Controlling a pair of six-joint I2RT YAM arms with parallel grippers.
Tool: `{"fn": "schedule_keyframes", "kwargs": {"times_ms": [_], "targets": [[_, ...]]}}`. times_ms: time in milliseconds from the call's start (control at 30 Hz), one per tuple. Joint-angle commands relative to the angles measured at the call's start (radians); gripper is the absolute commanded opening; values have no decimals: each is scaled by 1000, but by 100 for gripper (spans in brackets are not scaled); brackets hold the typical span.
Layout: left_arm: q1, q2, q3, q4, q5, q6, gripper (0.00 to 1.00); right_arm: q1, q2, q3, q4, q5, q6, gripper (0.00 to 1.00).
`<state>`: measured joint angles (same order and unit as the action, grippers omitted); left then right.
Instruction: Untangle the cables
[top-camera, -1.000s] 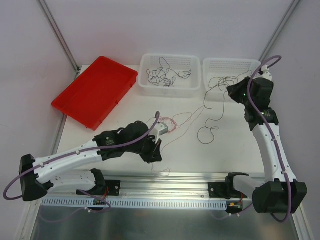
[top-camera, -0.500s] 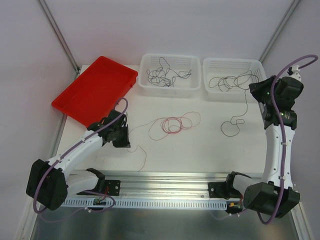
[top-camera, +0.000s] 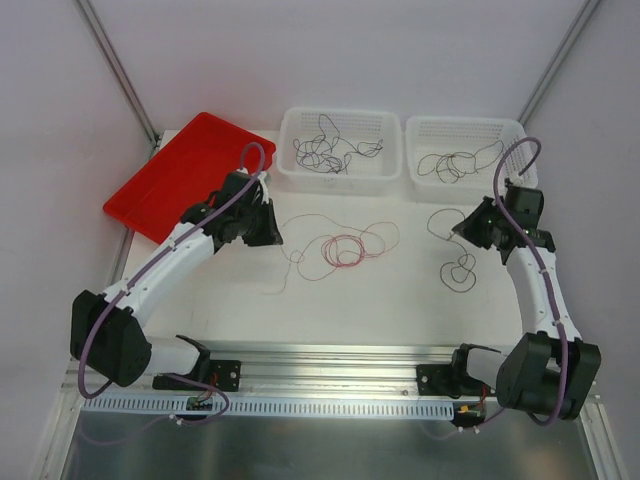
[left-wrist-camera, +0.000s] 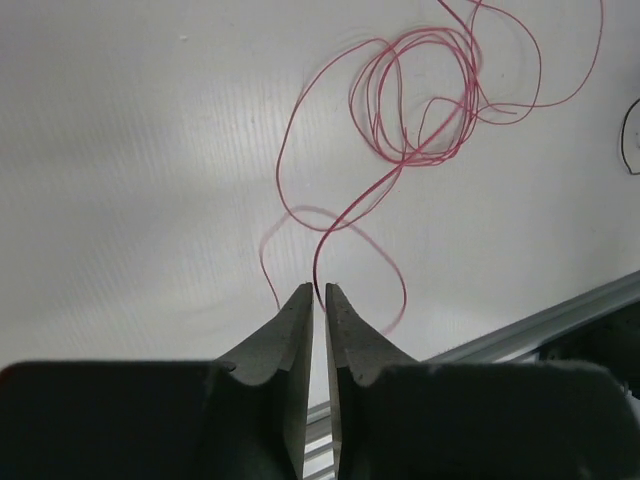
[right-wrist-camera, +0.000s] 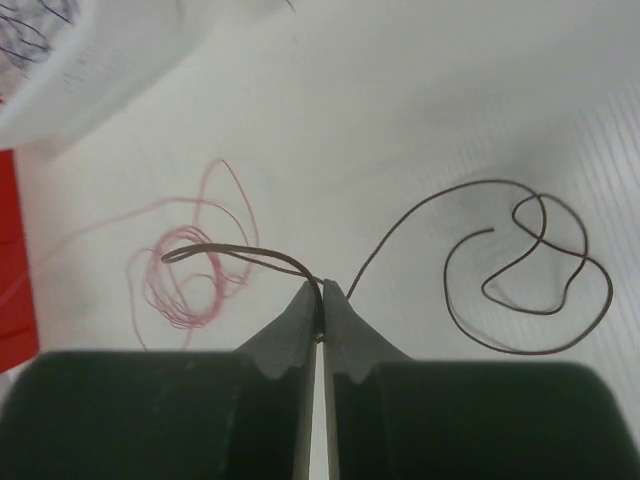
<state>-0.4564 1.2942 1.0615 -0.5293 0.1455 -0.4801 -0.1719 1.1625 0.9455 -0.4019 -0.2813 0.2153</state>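
White plastic left basket (top-camera: 340, 116) at the table's far edge – holds a dark tangle (top-camera: 330, 152) of thin cables. Right basket (top-camera: 460, 123), just beside it – holds dark strands (top-camera: 455, 165), spread looser. Red tray (top-camera: 185, 185) lies far left. On the table (top-camera: 390, 300):
- red-pink cable (left-wrist-camera: 420, 100), coiled at centre; one strand runs into the left gripper (left-wrist-camera: 320, 292), jaws a slit apart, so I cannot tell whether it is pinched.
- dark looped cable (top-camera: 460, 272), right of centre; the right gripper (right-wrist-camera: 321, 290), jaws pressed together, pinches it at the tips.
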Motion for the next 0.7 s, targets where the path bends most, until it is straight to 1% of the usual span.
{"fn": "schedule_keyframes", "kwargs": {"times_ms": [0,33,67,100,133,167,200,233,267,300,367,400,467,500,533,567,600,667], "targets": [[4,60,93,17,40,63,11,25,-1,-54,-58,92,-37,7],[4,77,106,18,42,70,12,28,-6,-86,-86,146,-36,9],[4,85,130,17,40,80,18,28,-7,-105,-100,172,-34,12],[4,91,141,17,40,99,21,28,-17,-119,-126,200,-31,20],[4,99,147,17,43,109,24,28,-21,-144,-136,250,-31,25],[4,100,156,17,45,126,30,28,-26,-157,-144,272,-30,29],[5,99,160,18,45,135,34,28,-30,-165,-159,274,-37,41],[4,94,160,17,40,147,38,28,-41,-177,-166,330,-42,48],[4,90,158,17,32,158,43,28,-47,-180,-173,346,-45,54],[4,83,154,17,26,178,55,28,-55,-183,-184,362,-50,65],[4,57,141,18,13,199,68,28,-72,-177,-198,415,-53,75],[4,47,135,18,8,216,79,28,-78,-174,-210,435,-51,84],[4,8,106,31,-10,232,87,25,-75,-165,-218,494,-44,92],[4,-5,92,35,-21,248,90,23,-66,-159,-225,513,-37,97],[5,-33,78,40,-38,255,95,19,-58,-154,-226,531,-28,98],[4,-45,48,58,-72,268,97,11,-35,-149,-224,539,-16,99],[5,-58,31,67,-95,276,99,6,-24,-143,-219,548,-8,97],[4,-87,-13,93,-133,291,99,-6,3,-139,-196,536,-11,97]]}}
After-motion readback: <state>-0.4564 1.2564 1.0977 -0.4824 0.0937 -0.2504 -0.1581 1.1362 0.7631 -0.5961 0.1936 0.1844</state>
